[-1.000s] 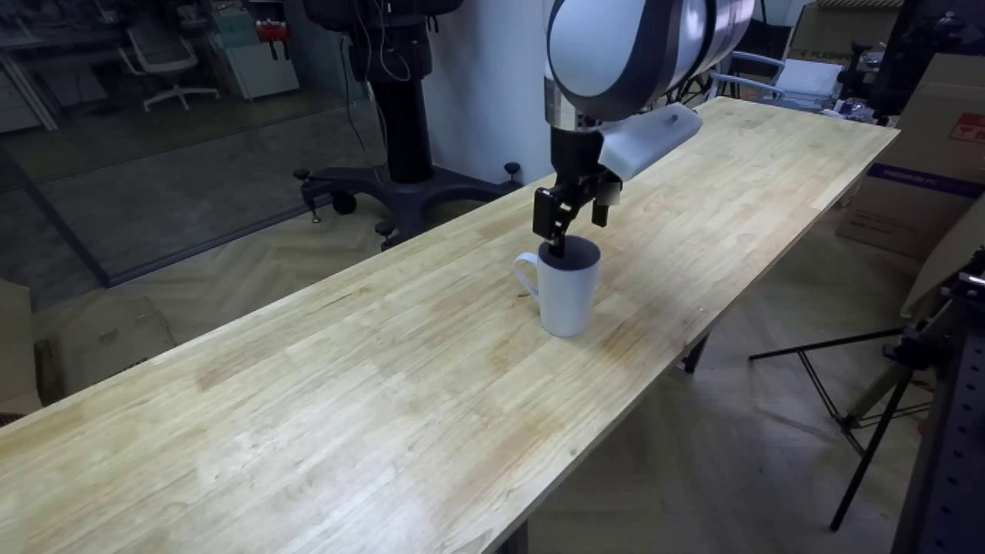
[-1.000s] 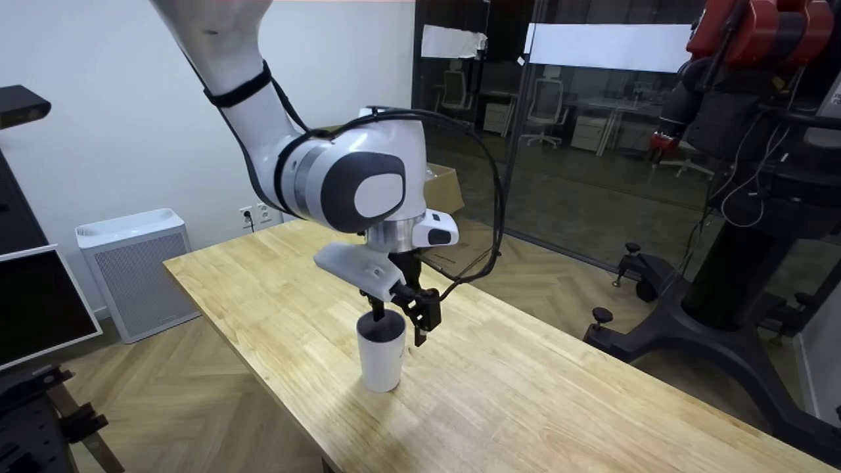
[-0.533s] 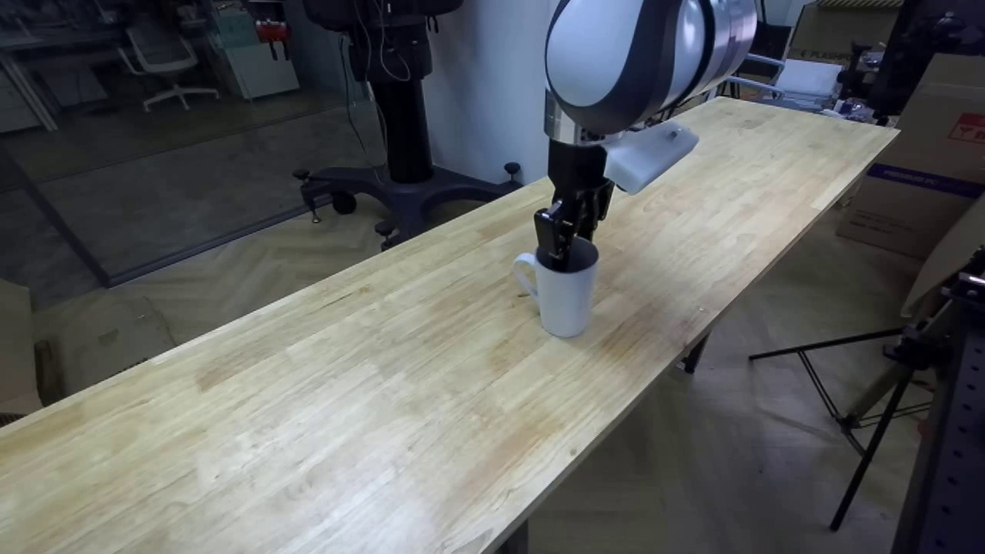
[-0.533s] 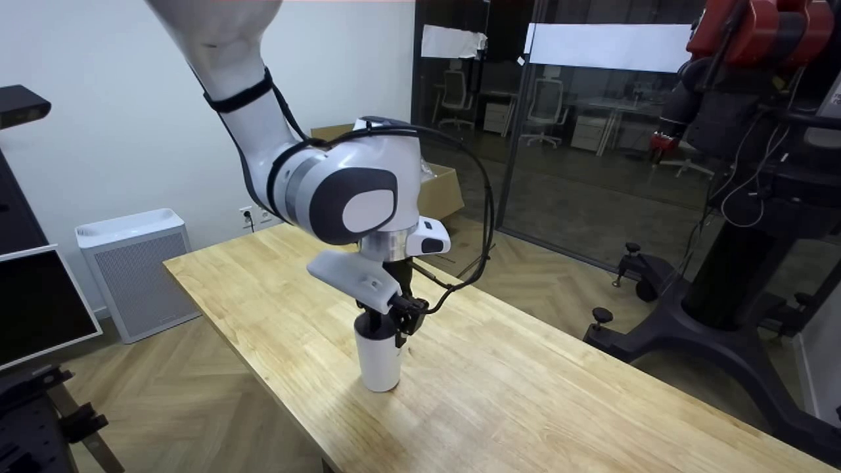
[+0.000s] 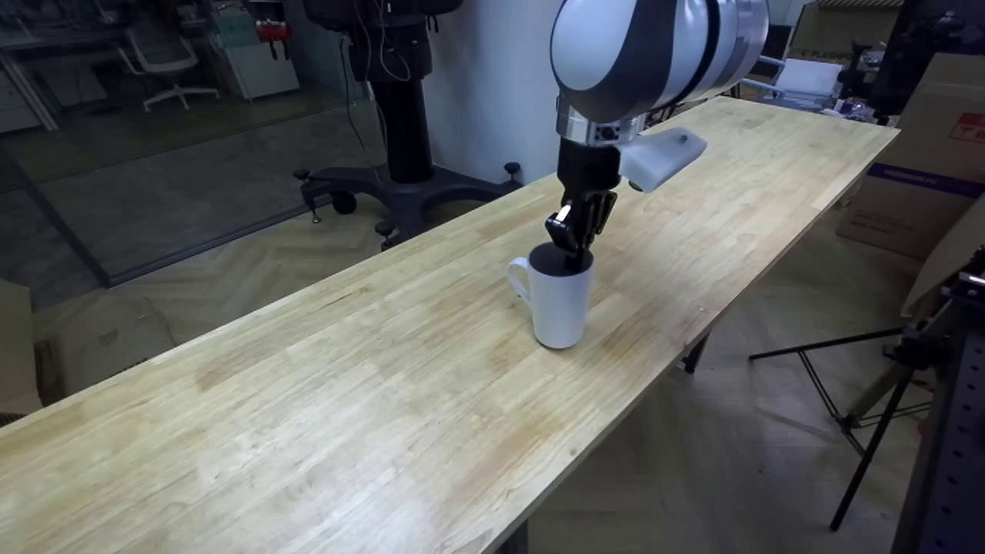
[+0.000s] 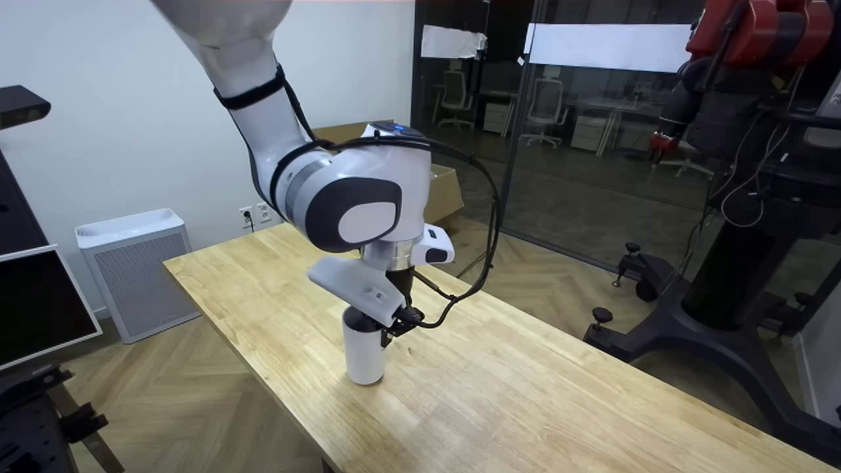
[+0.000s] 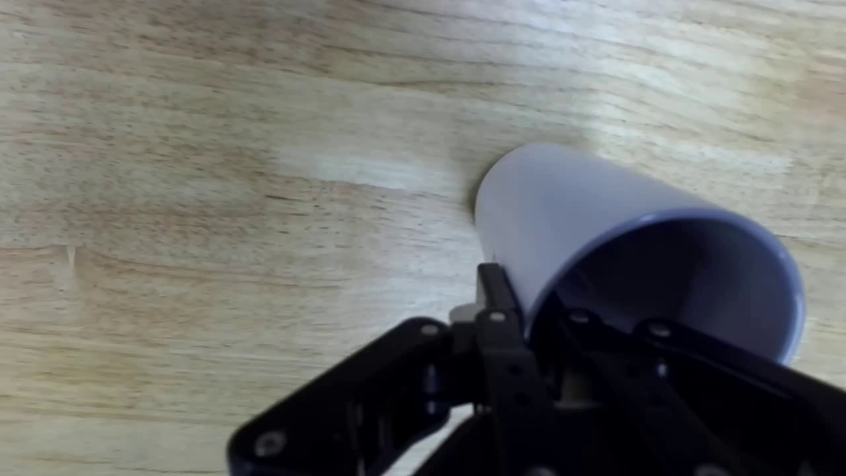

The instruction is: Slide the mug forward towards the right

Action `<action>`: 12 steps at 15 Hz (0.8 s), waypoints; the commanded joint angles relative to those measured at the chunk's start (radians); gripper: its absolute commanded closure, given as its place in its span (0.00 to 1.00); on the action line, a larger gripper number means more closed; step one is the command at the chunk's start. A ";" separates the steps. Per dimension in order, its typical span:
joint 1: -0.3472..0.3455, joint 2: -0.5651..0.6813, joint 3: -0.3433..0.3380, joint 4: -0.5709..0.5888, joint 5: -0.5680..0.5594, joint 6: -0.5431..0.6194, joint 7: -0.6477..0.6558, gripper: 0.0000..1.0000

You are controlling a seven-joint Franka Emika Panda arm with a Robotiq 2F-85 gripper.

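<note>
Wrist view: the gripper [image 7: 527, 307] pinches the mug [image 7: 595, 215] by its edge. A fast slide could tip it over, because the hold is up high.

A broad, rounded robot arm [image 6: 266, 125] in glossy white, and there's a flat black strap [image 6: 255, 95] cinched round it! Thick black cables [image 6: 495, 213] loop out in a big arc. Look at that charcoal rounded panel [image 6: 351, 191], a pale oval [image 6: 368, 222] set in its middle, and up top, a spot of bright blue [image 6: 399, 127]! Lower down, it's a shiny silver metal collar [image 6: 394, 255], and beside it a small white housing [image 6: 439, 244] with dark rounded inserts [image 6: 437, 255]. Here's a long, smooth off-white block [image 5: 662, 158] too, one small dark mark [image 5: 683, 139] on it. And the black two-fingered hand [image 7: 522, 304], all thin linkage bars [image 7: 507, 357], round silver screws [image 7: 429, 329] dotting them!
</note>
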 commanded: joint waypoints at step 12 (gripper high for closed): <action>0.067 0.023 -0.065 0.052 0.026 0.000 0.162 0.98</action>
